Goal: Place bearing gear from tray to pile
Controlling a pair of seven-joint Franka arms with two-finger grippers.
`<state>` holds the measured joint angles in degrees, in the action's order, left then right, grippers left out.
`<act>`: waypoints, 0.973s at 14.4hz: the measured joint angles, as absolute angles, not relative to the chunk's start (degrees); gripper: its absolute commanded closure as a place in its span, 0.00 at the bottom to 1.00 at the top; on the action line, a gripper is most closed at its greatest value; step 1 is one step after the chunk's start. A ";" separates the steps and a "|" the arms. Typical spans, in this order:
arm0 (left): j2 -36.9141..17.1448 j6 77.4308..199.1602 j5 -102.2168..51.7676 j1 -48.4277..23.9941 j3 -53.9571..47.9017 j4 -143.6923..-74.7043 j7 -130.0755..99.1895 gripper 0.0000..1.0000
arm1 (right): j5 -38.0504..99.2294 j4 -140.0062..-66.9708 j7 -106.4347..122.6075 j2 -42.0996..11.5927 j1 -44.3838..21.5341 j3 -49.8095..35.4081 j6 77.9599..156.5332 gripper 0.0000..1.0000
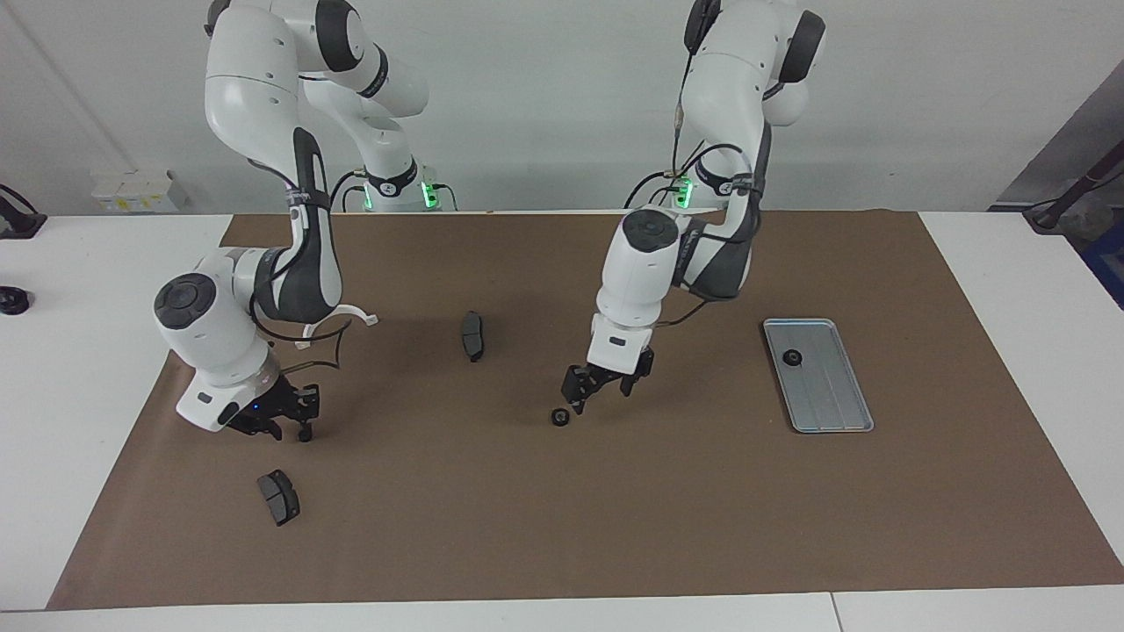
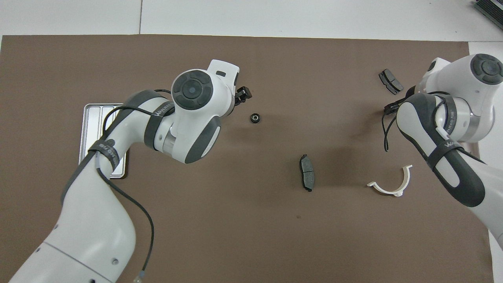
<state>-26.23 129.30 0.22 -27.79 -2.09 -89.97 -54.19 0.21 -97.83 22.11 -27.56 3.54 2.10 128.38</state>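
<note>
A small black bearing gear (image 1: 558, 417) (image 2: 255, 117) lies alone on the brown mat near mid-table. My left gripper (image 1: 601, 386) (image 2: 243, 95) hangs just above and beside it, toward the tray, open and holding nothing. The silver tray (image 1: 830, 395) (image 2: 91, 118) sits toward the left arm's end with another bearing gear (image 1: 792, 357) in it; in the overhead view the left arm hides that gear. The pile is loose: a white half-ring bracket (image 1: 347, 313) (image 2: 391, 184) and two dark brake pads (image 1: 472, 335) (image 1: 278, 497). My right gripper (image 1: 285, 426) hovers open over the mat by the farther pad.
The brown mat (image 1: 702, 527) covers most of the white table. One brake pad (image 2: 307, 177) lies between the freed gear and the bracket; the other (image 2: 390, 81) lies farthest from the robots at the right arm's end.
</note>
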 measured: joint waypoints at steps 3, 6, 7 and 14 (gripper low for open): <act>-19.75 122.04 0.22 -21.69 -2.02 -92.05 -52.03 0.00 | 0.43 -97.85 19.67 -26.97 2.77 1.74 128.38 0.13; -16.65 116.80 0.22 -14.93 -1.95 -93.96 -47.84 0.00 | 0.40 -97.11 10.43 -26.46 -2.58 1.37 128.46 0.13; -16.43 116.02 0.21 -12.65 -1.95 -94.61 -46.29 0.00 | 0.39 -96.72 6.89 -26.35 -5.02 1.33 128.48 0.13; -13.13 125.58 0.16 -0.90 -1.90 -108.65 -36.48 0.00 | 0.21 -93.57 -17.20 -26.79 -23.70 1.23 128.80 0.15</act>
<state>-13.13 125.58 0.16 -0.90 -1.90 -108.65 -36.48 0.21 -93.57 -17.20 -26.79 -23.70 1.23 128.80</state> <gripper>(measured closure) 0.000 0.145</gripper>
